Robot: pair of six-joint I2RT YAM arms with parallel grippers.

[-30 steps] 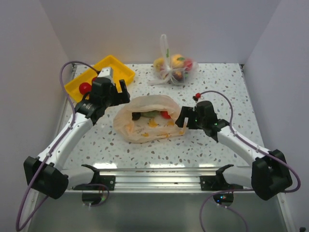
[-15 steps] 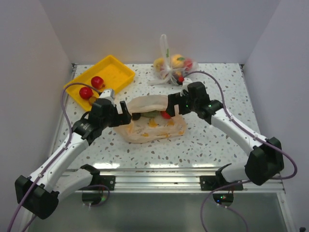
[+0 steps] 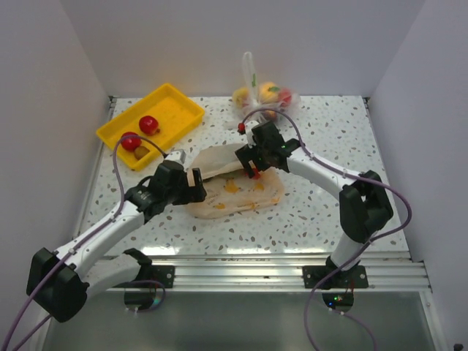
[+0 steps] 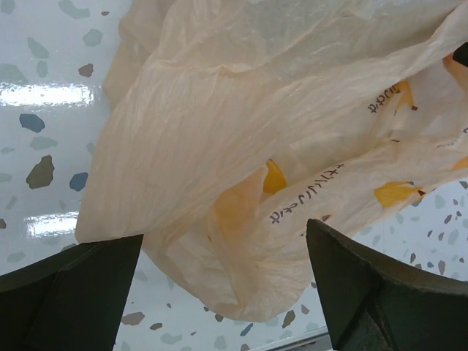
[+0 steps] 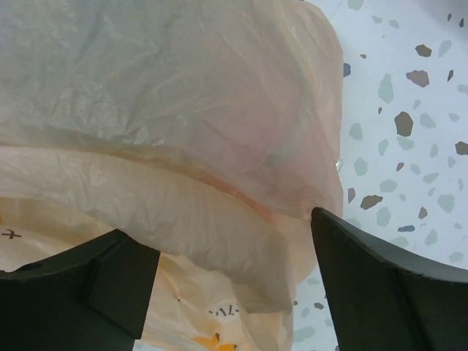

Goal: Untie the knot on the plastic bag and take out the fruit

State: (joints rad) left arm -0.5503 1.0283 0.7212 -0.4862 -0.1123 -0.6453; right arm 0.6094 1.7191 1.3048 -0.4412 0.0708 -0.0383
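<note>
- Top external: the plastic bag point(image 3: 238, 196) lies crumpled near the middle of the speckled table point(image 3: 329, 131), with its loose upper flap along its 12 o'clock edge.
- Top external: the left gripper point(image 3: 196, 181) is at the bag's 9 o'clock end. The right gripper point(image 3: 252, 167) is over the bag's 12 o'clock edge, with a speck of red just below it. From this height I can tell that both claws stand open.
- Top external: a yellow tray point(image 3: 179, 110) sits at 10 o'clock from the bag, well apart from it. It holds some of the fruit point(image 3: 148, 124): two red pieces and a small brown one at the tray's 7 o'clock corner.
- Top external: a clear bag point(image 3: 262, 99) of other produce rests at 12 o'clock by the back wall, not touching the peach bag.
- Left wrist: the two dark fingers point(image 4: 66, 292) are spread wide apart and clamp nothing. A fold of the bag, with orange prints and dark lettering, hangs down into the gap between them. Table surface shows at 9 o'clock.
- Right wrist: these fingers point(image 5: 380, 285) are also parted, with layered bag film lying between and beyond them. Faint pink and green tints show through the film, too blurred to identify. Bare table runs from 1 to 4 o'clock.
</note>
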